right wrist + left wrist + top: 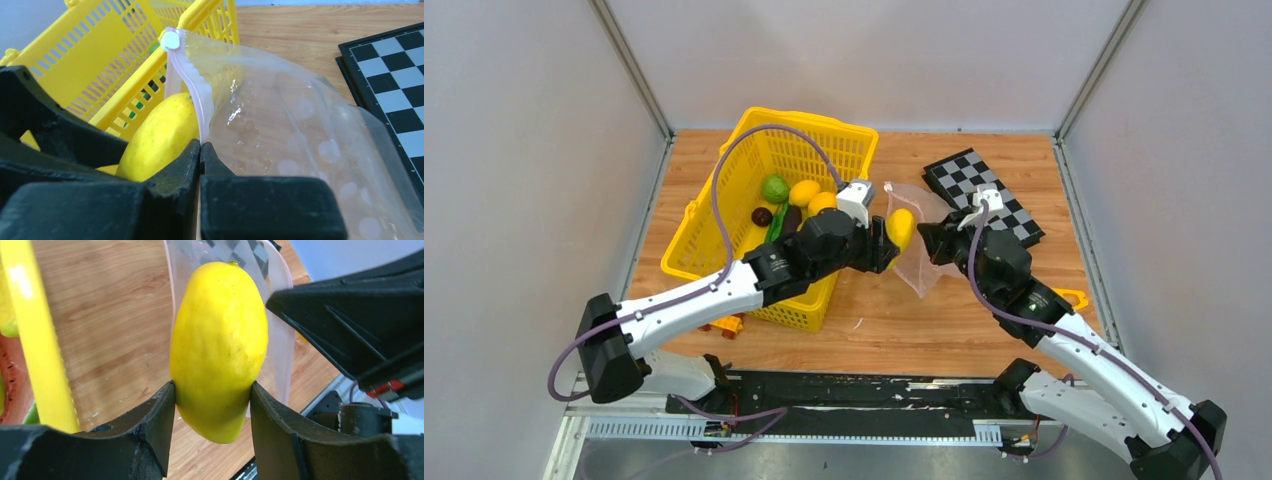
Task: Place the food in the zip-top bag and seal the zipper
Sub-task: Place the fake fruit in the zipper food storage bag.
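1. The left gripper (212,390) was seen closed on a yellow mango (217,350), which was clamped upright near its lower end between the two black fingers.
2. The mango was held above the table (904,320), just to the right of the yellow basket (814,120) and against the zip-top bag (290,150).
3. The right gripper (200,146) was seen with its jaws pressed together on the pale pink zipper (192,85), so that the bag was pinched at that edge and hung clear of the wood.
4. In the right wrist view the mango was placed just left of the zipper strip; whether any part of it was inside the bag could not be told.
5. The clear plastic with its faint pinkish dots was spread to the right, towards the chequerboard (984,185).
6. In the basket a green ball (775,189), a yellow lemon (804,192) and a dark ball (762,216) were left lying.
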Controlling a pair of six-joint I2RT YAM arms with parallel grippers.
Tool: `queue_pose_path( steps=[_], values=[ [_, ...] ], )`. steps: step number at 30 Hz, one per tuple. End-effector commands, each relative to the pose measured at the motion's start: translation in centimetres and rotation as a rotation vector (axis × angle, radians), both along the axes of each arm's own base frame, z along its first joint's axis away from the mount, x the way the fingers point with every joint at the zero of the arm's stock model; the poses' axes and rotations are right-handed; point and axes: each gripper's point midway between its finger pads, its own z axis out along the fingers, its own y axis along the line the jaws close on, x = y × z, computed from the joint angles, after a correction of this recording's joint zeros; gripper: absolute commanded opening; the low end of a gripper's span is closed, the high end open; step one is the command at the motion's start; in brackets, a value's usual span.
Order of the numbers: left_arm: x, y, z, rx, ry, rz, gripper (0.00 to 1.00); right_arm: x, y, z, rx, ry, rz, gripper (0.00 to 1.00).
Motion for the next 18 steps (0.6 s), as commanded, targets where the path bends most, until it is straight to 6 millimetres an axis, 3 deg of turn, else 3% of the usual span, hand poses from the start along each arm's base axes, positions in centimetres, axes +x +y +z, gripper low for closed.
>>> queue_pose_path(
  steps=[1,9,18],
  values=[
    [1.6,-0.1,1.4,0.007,-0.038,0.079,0.31,-0.3,1.4,1.4,0.049,-0.054,0.076,0.0],
    [3.3,-1.8,1.4,0.027,-0.022,0.122,0.39,-0.9,1.8,1.8,0.075,-0.06,0.112,0.0],
    [2.9,-2.7,1.3,-0.025,-0.017,0.087,0.68,-0.7,1.1,1.7,0.13,-0.043,0.056,0.0]
  ],
)
